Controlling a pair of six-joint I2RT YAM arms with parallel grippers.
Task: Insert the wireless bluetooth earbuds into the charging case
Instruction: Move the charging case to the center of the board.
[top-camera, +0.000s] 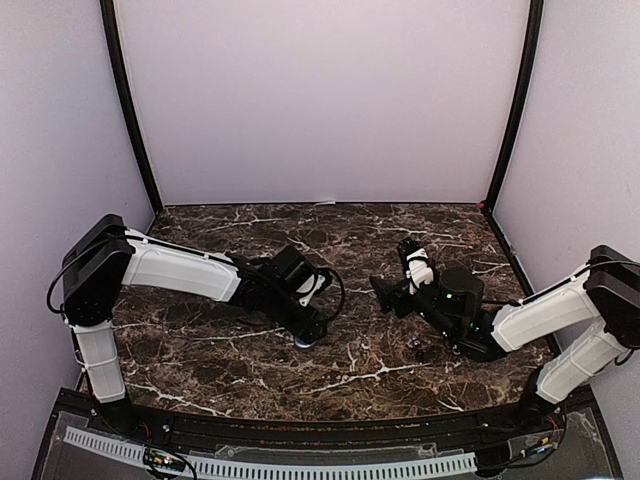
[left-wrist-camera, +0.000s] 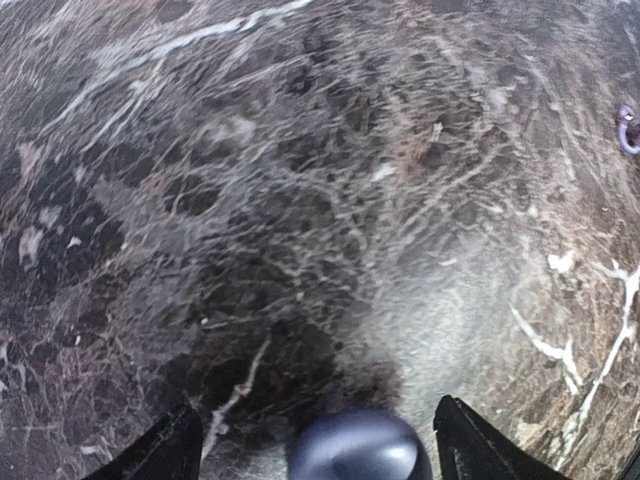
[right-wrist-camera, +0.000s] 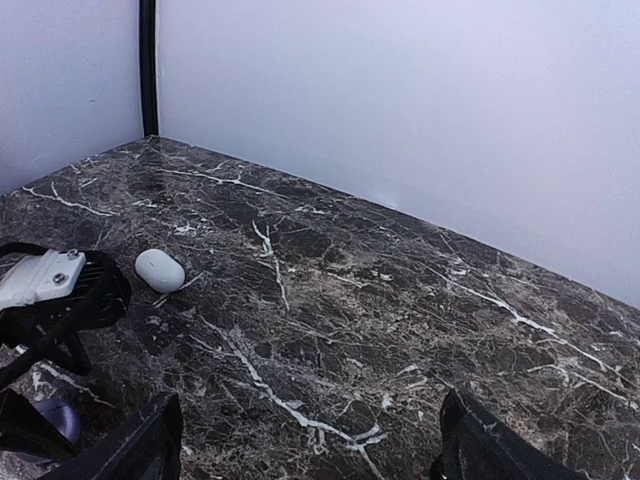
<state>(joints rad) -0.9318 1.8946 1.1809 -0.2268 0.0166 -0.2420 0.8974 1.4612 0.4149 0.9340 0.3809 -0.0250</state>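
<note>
Left arm: it reaches across the marbled tabletop (top-camera: 250, 370) toward the centre. The left gripper (top-camera: 310, 333) sits low over the surface, pointing down.

Left wrist view: the left gripper (left-wrist-camera: 318, 405) has its fingers (left-wrist-camera: 170, 450) well apart. A rounded dark case (left-wrist-camera: 355, 450) lies between them, with a visible gap on each side. No contact with either finger is seen. In the top view the dark case (top-camera: 303, 343) shows as a bluish patch directly under that gripper. Whether its lid is up or down cannot be told.

Task item: one purple earbud (left-wrist-camera: 628, 130) lies on the bare tabletop at the far right edge of the left wrist view. It is partly cut off by the frame and well apart from the dark case. It is not in any case.

Centre right, top view: a small dark item (top-camera: 415, 347) rests on the tabletop just beside the right arm's forearm. It is too small to identify.

Right arm: the right gripper (top-camera: 383, 290) is raised above the tabletop and faces left. In the right wrist view the right gripper (right-wrist-camera: 310, 400) has its fingers (right-wrist-camera: 130, 450) spread wide, with only bare tabletop between them. A closed white case (right-wrist-camera: 160, 270) lies on the tabletop beyond, near the left arm's wrist.
</note>
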